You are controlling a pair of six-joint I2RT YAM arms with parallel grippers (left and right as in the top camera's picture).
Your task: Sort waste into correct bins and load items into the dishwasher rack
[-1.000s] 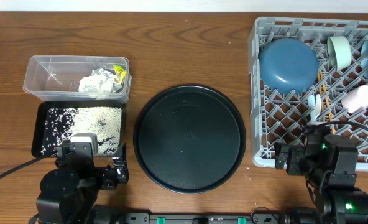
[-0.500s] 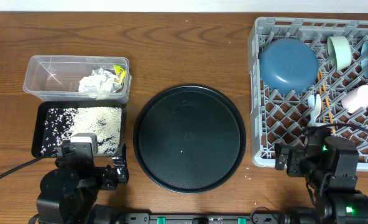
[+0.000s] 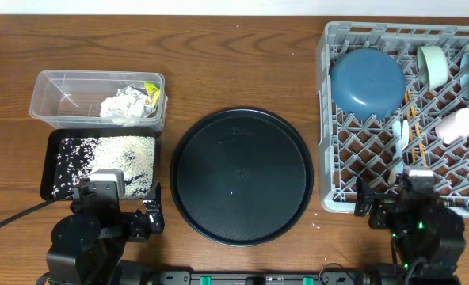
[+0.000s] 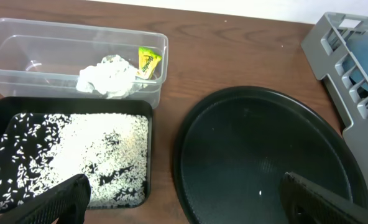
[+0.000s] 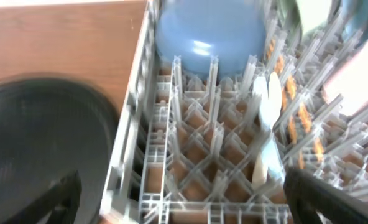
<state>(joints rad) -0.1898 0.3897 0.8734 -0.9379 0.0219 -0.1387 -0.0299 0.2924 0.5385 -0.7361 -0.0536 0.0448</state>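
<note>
While both arms hover at the near edge of the bench, I see the sorting laid out in front of them. The dishwasher rack [image 3: 326, 119], a large square grey crate with a lattice floor and upright pegs, fills the right end of the bench. In it, a large blue bowl [image 3: 367, 83] leans on the pegs at the far left. A pale green bowl [image 3: 434, 65] stands to its right, and a small whitish cup [image 3: 459, 125] lies on its side nearer me. A white spoon [image 3: 399, 134] stands among the pegs, with thin wooden chopsticks [image 3: 409, 101] just beside it.

The right tool [image 5: 184, 200] hovers just outside the rack's near wall. Its fingers are spread wide with nothing between them, and the spoon is straight ahead of it inside the crate.

On the left, a clear plastic tub [image 3: 44, 107] holds a crumpled white tissue [image 3: 122, 104] and a small yellow-green wrapper [image 3: 152, 93]. Touching the tub's near side is a shallow black tray [image 3: 49, 150] covered with loose white rice [image 3: 120, 158].

The left tool [image 4: 185, 202] hovers just in front of that tray, fingers spread apart and empty. A large round black tray [image 3: 241, 176] lies between the bins and the rack.
</note>
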